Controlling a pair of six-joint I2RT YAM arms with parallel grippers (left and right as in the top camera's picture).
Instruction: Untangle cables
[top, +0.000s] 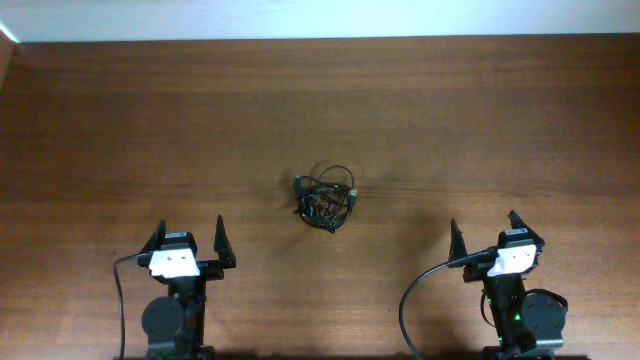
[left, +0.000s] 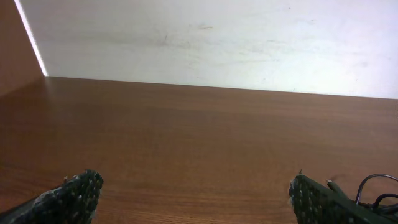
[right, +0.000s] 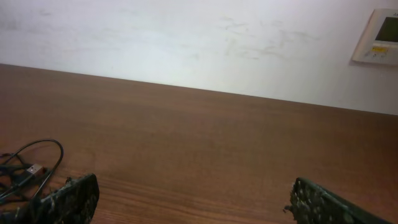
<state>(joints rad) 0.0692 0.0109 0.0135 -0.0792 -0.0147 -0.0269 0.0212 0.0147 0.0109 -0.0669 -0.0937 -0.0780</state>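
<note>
- Overhead, the brown wooden table (top: 320, 110) fills nearly the whole view, its grain running side to side.
- A pale wall (left: 217, 43) stands along the table's far edge. The wrist views show it scuffed with faint marks.
- The left arm (top: 175, 315) sits at the near edge on the left and the right arm (top: 520, 310) at the near edge on the right, well apart. Both point toward the far edge.
- A thick black lead (top: 120, 290) curves off the left arm, and another (top: 415, 300) loops off the right arm.
- The left gripper (top: 190, 228) has its jaws spread wide and nothing between them. In the left wrist view its fingers (left: 78, 193) sit at the two bottom corners of the frame, with only bare wood in the gap.
- The right gripper (top: 484, 222) is likewise spread wide and holds nothing. Its fingers (right: 71, 196) frame bare table in the right wrist view.
- The cables (top: 326, 197) lie in one small tangled black clump near the middle of the table, between the two arms and a little beyond both grippers — touching neither.
- From the left wrist the clump (left: 376, 193) shows at the lower right edge, just past the right-hand finger. From the right wrist it (right: 28, 165) shows at the lower left, one loop arching upward.
- A small pale wall panel (right: 379, 37) with a greenish display hangs at the upper right of the right wrist view.
- One small metal-tipped plug (right: 34, 169) lies inside that arching loop.
</note>
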